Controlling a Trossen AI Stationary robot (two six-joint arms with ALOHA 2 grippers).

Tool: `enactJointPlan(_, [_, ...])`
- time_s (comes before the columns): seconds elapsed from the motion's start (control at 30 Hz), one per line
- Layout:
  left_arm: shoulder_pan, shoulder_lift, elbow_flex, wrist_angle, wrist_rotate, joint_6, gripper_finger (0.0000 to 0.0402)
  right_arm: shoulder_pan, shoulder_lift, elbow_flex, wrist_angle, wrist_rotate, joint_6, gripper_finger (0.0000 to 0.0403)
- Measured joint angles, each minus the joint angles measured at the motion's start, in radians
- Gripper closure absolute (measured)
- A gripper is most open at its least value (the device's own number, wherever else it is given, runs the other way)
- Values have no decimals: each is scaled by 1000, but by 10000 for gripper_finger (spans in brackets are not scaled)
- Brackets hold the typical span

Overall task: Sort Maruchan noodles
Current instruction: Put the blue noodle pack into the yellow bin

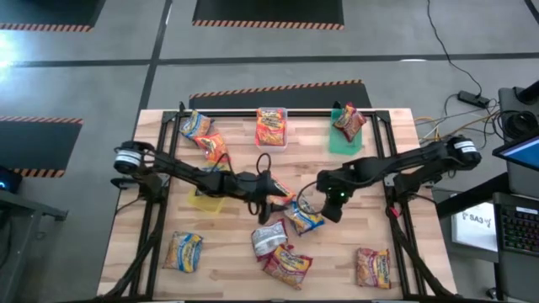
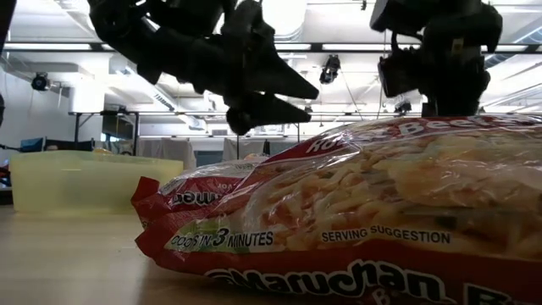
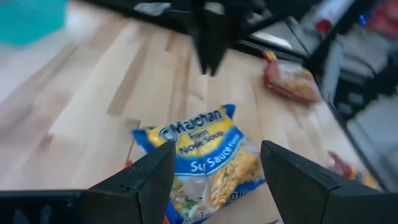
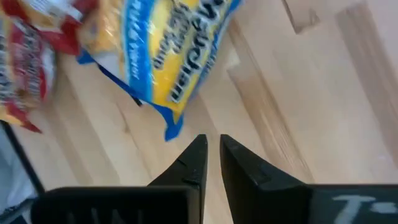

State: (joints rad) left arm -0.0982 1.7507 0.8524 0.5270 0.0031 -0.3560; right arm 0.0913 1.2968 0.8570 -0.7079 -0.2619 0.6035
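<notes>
Both grippers over table middle. Left gripper (image 3: 214, 171) spread above yellow-and-blue packet (image 3: 202, 155); right gripper (image 4: 212, 155) nearly pressed together, empty. Risk: arms probably collide, packet skids off-grasp.

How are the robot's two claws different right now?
The left claw has its fingers spread wide; the right claw has them almost together, with only a slit between. The blue-and-yellow packet shows between the left claw's fingers; the right claw's tips sit over bare table beside that packet. Both are dark, hold nothing, and hover near the table's middle.
</notes>
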Motion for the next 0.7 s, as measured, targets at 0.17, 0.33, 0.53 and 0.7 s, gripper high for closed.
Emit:
enactJointPlan(0.17, [-9,16,-2,27,-16,-319,182,0,19,0,3,-10,2,390])
enactJointPlan(0.33, [-40,31,-2,35,5,-583,182,-11,4,-8,-13,-62,-39,360])
enactJointPlan(0.53, [-75,36,-2,33,44,-762,182,-11,-14,-48,14,-64,-91,303])
enactJointPlan(0.7, [-76,36,-2,-7,35,-885,182,-11,-12,-104,124,-63,-115,261])
